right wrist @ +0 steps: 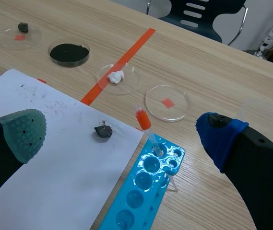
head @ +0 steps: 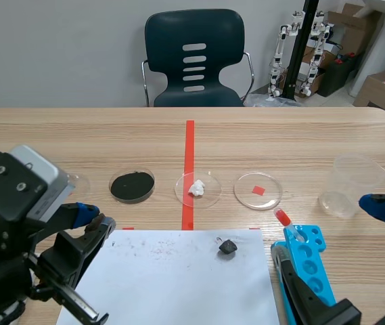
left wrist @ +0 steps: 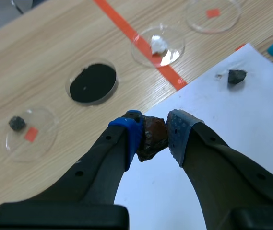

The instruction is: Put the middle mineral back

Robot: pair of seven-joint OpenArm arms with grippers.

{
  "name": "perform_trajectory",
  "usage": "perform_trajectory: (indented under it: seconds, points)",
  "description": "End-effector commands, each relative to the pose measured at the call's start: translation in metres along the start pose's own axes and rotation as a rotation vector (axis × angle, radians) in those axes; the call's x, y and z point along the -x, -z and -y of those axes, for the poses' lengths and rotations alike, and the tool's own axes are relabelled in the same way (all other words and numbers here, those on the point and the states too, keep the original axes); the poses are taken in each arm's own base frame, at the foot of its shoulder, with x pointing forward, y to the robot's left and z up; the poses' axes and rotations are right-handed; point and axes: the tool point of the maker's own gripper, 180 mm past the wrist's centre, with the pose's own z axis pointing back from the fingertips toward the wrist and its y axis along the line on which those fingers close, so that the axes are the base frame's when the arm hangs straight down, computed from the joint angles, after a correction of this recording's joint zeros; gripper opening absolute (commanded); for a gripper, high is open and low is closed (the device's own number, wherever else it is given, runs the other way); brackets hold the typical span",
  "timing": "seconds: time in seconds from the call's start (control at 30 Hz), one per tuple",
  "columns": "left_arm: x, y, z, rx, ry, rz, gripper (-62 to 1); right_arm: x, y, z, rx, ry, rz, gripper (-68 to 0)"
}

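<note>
Brown mineral (left wrist: 151, 136) pinched in left jaws above paper (left wrist: 251, 129).

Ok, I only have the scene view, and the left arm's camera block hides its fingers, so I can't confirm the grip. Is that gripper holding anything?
Observer: Yes. The left wrist view shows the left gripper shut on a dark reddish-brown mineral.
Operator: I can just see a dish edge behind that arm. Is anything in it?
Observer: Yes. That clear dish holds a small dark stone.
</note>
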Motion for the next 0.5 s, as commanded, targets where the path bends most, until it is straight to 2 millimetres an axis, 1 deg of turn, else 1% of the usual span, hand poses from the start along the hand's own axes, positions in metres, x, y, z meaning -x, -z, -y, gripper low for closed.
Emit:
perform_trajectory:
  seconds: [0.0,0.07,0.13,0.33,0.47]
  points:
    - [-0.004,0.007,-0.004,-0.018,-0.029,0.016,-50.9,-0.007,0.002,0.002,0.002,-0.005,0.028,0.4]
    - [-0.001,0.016,-0.006,-0.022,-0.043,0.005,-50.9,-0.007,0.002,0.002,0.002,-0.005,0.028,0.4]
    - [0.001,0.025,-0.002,-0.014,-0.048,0.005,-50.9,-0.007,0.002,0.002,0.002,-0.005,0.028,0.4]
    - [0.005,0.050,0.022,0.061,-0.038,0.004,-50.9,-0.007,0.002,0.002,0.002,-0.005,0.028,0.4]
    - [0.008,0.064,0.035,0.096,-0.033,0.000,-50.9,-0.007,0.002,0.002,0.002,-0.005,0.028,0.4]
